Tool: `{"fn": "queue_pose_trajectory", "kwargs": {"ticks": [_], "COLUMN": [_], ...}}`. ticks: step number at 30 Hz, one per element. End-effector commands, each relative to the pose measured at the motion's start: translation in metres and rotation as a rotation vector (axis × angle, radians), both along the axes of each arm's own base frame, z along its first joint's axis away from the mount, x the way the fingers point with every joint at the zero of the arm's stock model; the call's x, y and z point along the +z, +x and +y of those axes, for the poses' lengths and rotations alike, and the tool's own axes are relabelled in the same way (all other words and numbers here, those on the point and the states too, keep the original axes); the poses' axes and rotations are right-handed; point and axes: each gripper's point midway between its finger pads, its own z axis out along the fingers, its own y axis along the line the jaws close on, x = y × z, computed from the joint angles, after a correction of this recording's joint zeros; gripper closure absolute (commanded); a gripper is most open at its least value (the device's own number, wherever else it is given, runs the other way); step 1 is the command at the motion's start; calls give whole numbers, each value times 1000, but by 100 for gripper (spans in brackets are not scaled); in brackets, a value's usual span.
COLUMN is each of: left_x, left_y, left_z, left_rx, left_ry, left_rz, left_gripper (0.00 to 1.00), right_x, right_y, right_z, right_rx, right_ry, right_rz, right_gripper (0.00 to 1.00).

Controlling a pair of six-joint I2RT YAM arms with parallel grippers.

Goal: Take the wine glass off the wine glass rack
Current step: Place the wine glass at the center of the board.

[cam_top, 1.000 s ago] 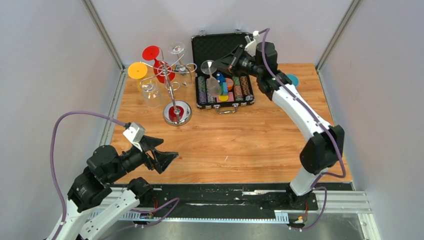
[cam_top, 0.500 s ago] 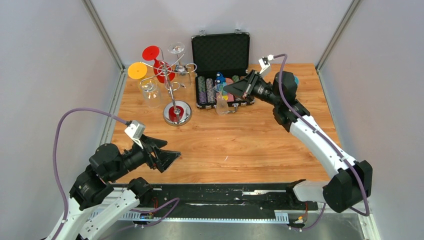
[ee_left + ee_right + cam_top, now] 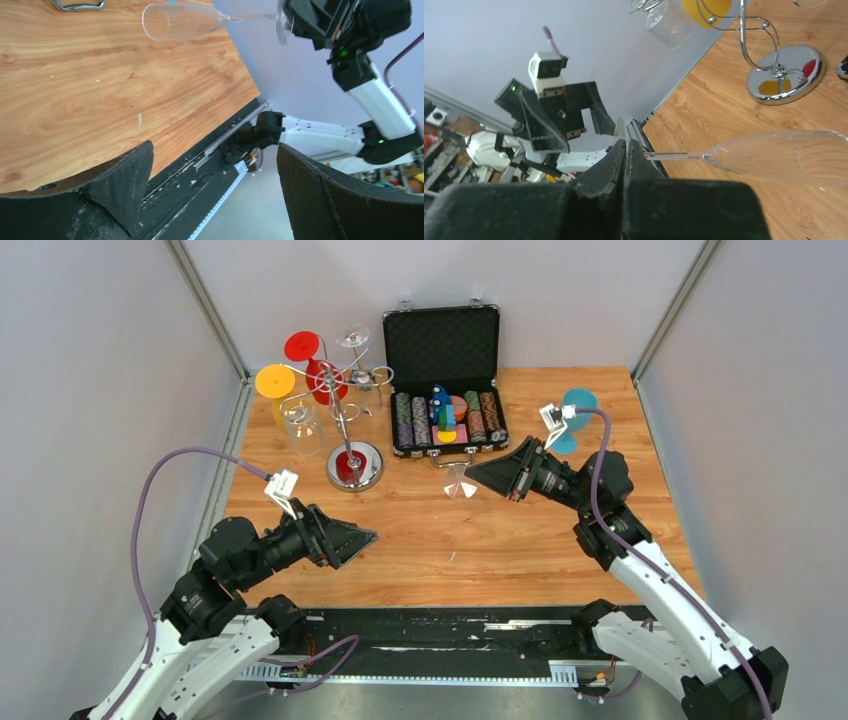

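The chrome wine glass rack point(image 3: 343, 418) stands at the table's back left on its mirrored base point(image 3: 355, 466). Red, yellow and clear glasses hang from its arms. Its base also shows in the right wrist view point(image 3: 785, 75). My right gripper point(image 3: 474, 477) is shut on the foot of a clear wine glass point(image 3: 458, 483). It holds the glass sideways, high over the middle of the table, away from the rack. In the right wrist view the jaws point(image 3: 625, 142) pinch the foot, and the stem and bowl point(image 3: 789, 157) stick out to the right. My left gripper point(image 3: 360, 537) is open and empty near the front left.
An open black chip case point(image 3: 445, 390) with stacked chips lies at the back centre. A blue glass point(image 3: 577, 401) stands at the back right. The held glass point(image 3: 182, 21) and the right gripper point(image 3: 310, 20) show in the left wrist view.
My right arm has drawn back from over the chip case towards the near right, carrying the clear glass to above the table's middle. My left arm has moved slightly forward.
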Motion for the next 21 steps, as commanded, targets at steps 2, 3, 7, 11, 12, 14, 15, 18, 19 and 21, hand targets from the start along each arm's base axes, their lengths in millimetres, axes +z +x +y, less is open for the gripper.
{"fn": "queue_pose_trajectory", "kwargs": {"ticks": [2, 3, 7, 11, 12, 14, 15, 18, 19, 21], "left_x": [25, 26, 31, 33, 34, 35, 35, 37, 37, 37], "left_y": [4, 4, 5, 5, 5, 6, 6, 5, 5, 5], "left_z": [-12, -14, -18, -21, -21, -22, -23, -25, -26, -27], "left_rx": [17, 16, 13, 11, 10, 10, 6, -2, -6, -13], "left_ry": [-208, -227, -304, -369, -388, -419, -432, -470, -477, -486], "left_rz": [101, 106, 156, 199, 214, 232, 234, 258, 270, 282], "left_gripper": [0, 0, 0, 0, 0, 0, 0, 0, 0, 0], "right_x": [19, 19, 23, 29, 31, 33, 34, 36, 37, 39], "right_y": [-34, -40, -61, -78, -82, -89, -94, -106, -110, -119], "right_z": [-1, 0, 5, 9, 11, 15, 17, 26, 29, 37], "right_rx": [59, 71, 118, 147, 155, 167, 179, 203, 213, 236], "right_ry": [23, 22, 32, 54, 62, 75, 84, 100, 105, 118], "right_rz": [-242, -270, -367, -454, -478, -525, -551, -617, -639, -686], "right_gripper": [100, 100, 100, 100, 100, 100, 100, 100, 100, 100]}}
